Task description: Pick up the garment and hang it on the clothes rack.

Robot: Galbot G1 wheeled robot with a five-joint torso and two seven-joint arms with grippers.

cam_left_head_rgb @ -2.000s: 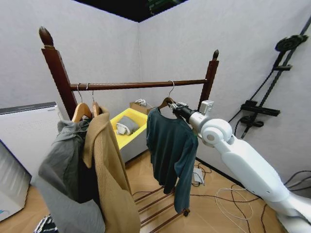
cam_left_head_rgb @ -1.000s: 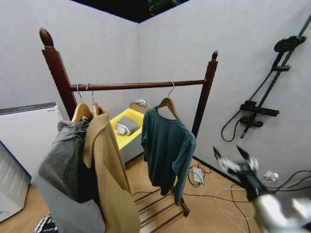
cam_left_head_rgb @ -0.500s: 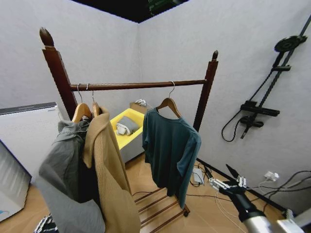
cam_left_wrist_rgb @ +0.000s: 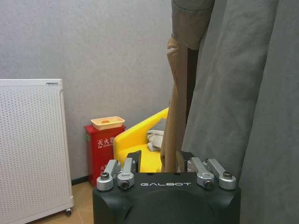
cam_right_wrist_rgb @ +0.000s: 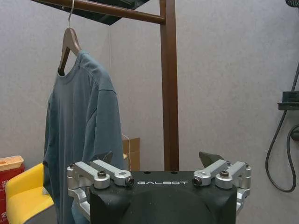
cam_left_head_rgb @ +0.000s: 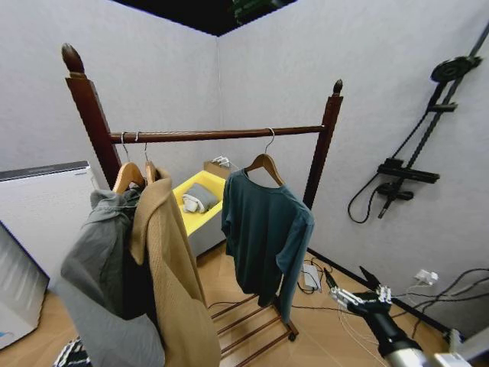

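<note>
The garment (cam_left_head_rgb: 263, 229), a dark teal long-sleeved top on a light wooden hanger (cam_left_head_rgb: 263, 162), hangs free from the bar of the clothes rack (cam_left_head_rgb: 214, 135) near its right post. The right wrist view faces the garment (cam_right_wrist_rgb: 79, 126) and that post (cam_right_wrist_rgb: 168, 93) from a distance. My right gripper (cam_left_head_rgb: 355, 294) is low at the right, well clear of the garment. It is open with nothing between its fingers (cam_right_wrist_rgb: 105, 157). My left gripper (cam_left_wrist_rgb: 161, 161) is parked beside the hanging grey and tan clothes.
A tan coat (cam_left_head_rgb: 172, 260) and a grey hoodie (cam_left_head_rgb: 99, 267) fill the rack's left half. A yellow armchair (cam_left_head_rgb: 200, 202) stands behind the rack and a white perforated panel (cam_left_head_rgb: 42, 206) at the left. Cables (cam_left_head_rgb: 367, 310) lie on the floor by the right wall.
My right gripper let go of the hanger, then dropped away to the lower right. The garment stays hung on the bar and sways slightly.
</note>
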